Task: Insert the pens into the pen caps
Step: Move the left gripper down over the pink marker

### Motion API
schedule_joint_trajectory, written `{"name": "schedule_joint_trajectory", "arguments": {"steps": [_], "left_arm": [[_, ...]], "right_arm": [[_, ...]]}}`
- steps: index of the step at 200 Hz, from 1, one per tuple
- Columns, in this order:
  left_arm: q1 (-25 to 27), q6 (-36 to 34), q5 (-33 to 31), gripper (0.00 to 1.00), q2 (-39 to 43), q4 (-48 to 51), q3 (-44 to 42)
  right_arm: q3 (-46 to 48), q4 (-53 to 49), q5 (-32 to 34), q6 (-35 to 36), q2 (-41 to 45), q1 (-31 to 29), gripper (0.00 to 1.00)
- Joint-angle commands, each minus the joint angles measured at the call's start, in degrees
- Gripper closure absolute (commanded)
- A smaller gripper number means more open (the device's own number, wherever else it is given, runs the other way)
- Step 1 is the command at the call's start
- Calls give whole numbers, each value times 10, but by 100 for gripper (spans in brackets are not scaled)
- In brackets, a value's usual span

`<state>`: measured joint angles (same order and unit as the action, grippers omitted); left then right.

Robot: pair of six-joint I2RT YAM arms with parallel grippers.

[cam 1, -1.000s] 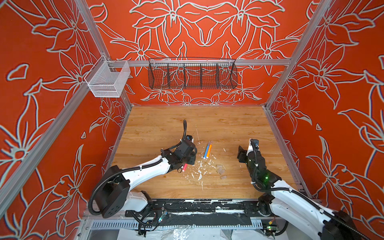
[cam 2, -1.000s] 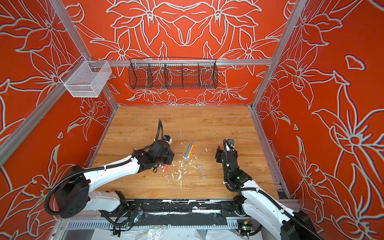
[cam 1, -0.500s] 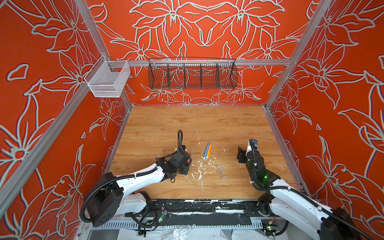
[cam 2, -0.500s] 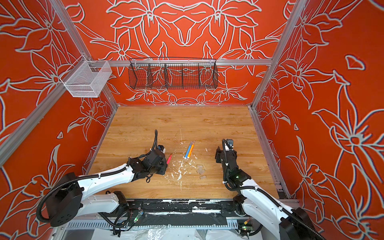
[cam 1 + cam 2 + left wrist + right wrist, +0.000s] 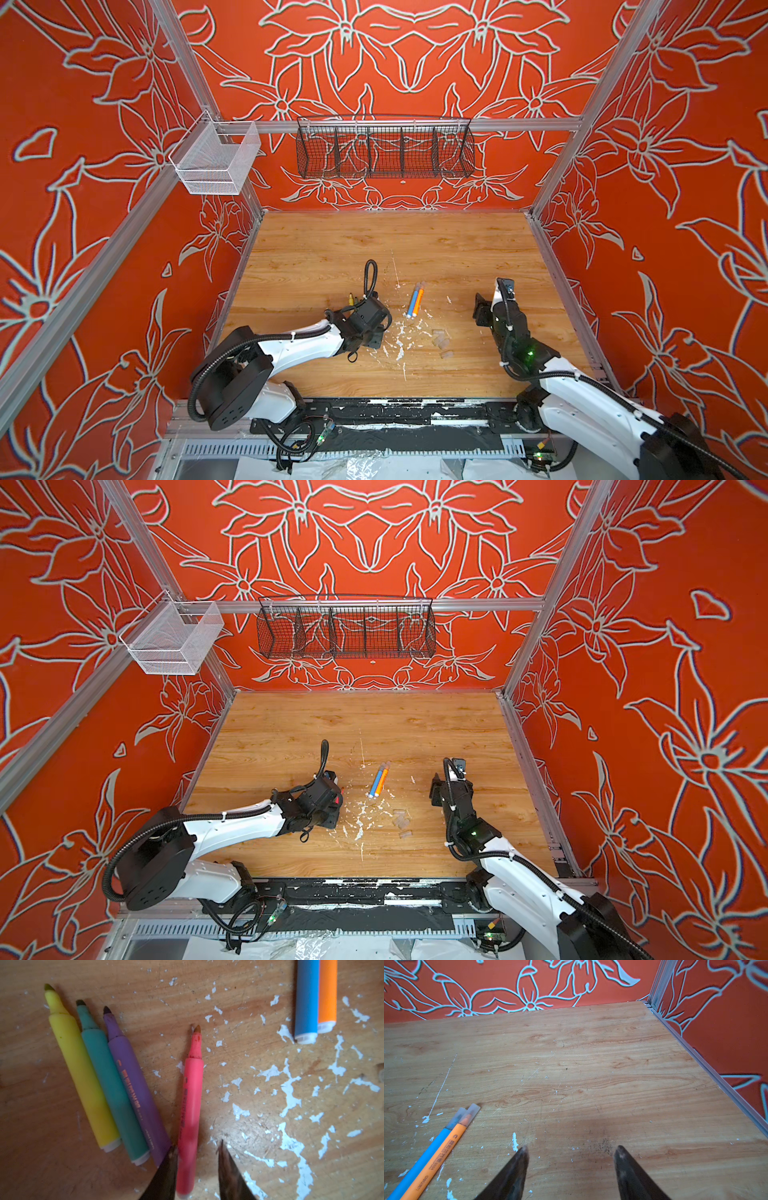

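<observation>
Pink pen (image 5: 192, 1095) lies between the left pincer's (image 5: 197, 1144) parted jaws.

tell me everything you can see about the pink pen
The pink pen is a slim plastic marker: salmon-pink barrel with faint print, a narrower neck and a brownish felt tip, uncapped. Its rear half, blurred, lies between the fingers of the left gripper, close against one with a gap to the other, so a grip cannot be confirmed. It is over the flecked wooden table, just beside the purple pen.
</observation>
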<state>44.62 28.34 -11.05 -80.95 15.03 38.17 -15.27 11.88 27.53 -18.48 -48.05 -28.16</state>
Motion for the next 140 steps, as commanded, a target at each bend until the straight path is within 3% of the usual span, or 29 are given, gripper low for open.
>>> {"name": "schedule_joint_trajectory", "arguments": {"steps": [1,140], "left_arm": [[6,4,-23,69,-19,19,20],[48,13,-75,76,-81,90,57]], "right_arm": [[-18,4,-4,-2,0,3,33],[-18,4,-4,-4,-1,2,32]]}}
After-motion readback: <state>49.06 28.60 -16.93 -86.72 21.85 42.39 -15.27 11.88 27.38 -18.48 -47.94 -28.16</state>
